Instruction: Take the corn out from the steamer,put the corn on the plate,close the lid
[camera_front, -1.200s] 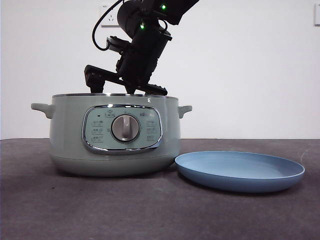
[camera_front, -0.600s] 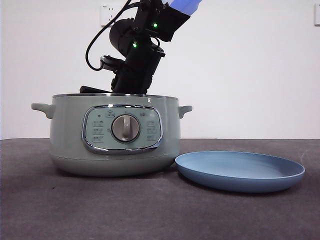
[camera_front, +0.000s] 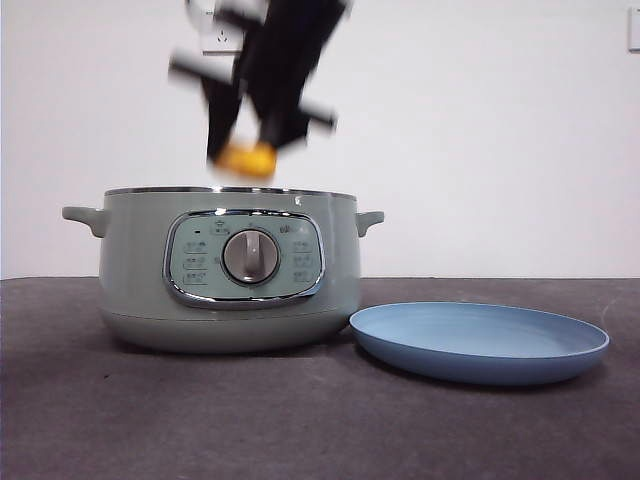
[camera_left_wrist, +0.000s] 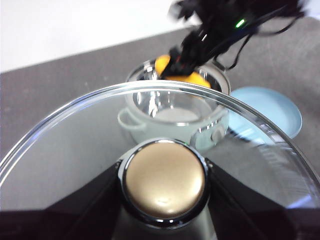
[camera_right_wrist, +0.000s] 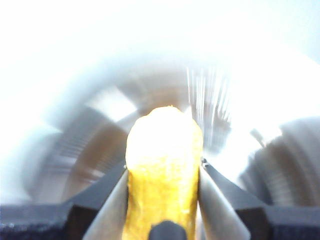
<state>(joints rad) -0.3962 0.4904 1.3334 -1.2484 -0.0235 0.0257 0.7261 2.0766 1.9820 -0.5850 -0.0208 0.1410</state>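
Observation:
My right gripper (camera_front: 247, 152) hangs blurred just above the open steamer (camera_front: 230, 268), shut on the yellow-orange corn (camera_front: 246, 160). The right wrist view shows the corn (camera_right_wrist: 162, 175) pinched between both jaws, with the steamer's blurred inside behind it. My left gripper (camera_left_wrist: 164, 175) is held high and away from the pot, shut on the knob of the glass lid (camera_left_wrist: 75, 135); through the glass I see the steamer (camera_left_wrist: 175, 115), the corn (camera_left_wrist: 181, 76) and the other arm above it. The light-blue plate (camera_front: 480, 342) lies bare to the right of the steamer.
A dark grey tabletop (camera_front: 300, 420) runs under everything. A white wall with a socket (camera_front: 215, 35) stands behind. The steamer's small side handles (camera_front: 85, 215) stick out left and right.
The right gripper, which reached down inside the steamer, has risen fast above the rim and now carries the corn. Steamer and plate have not moved.

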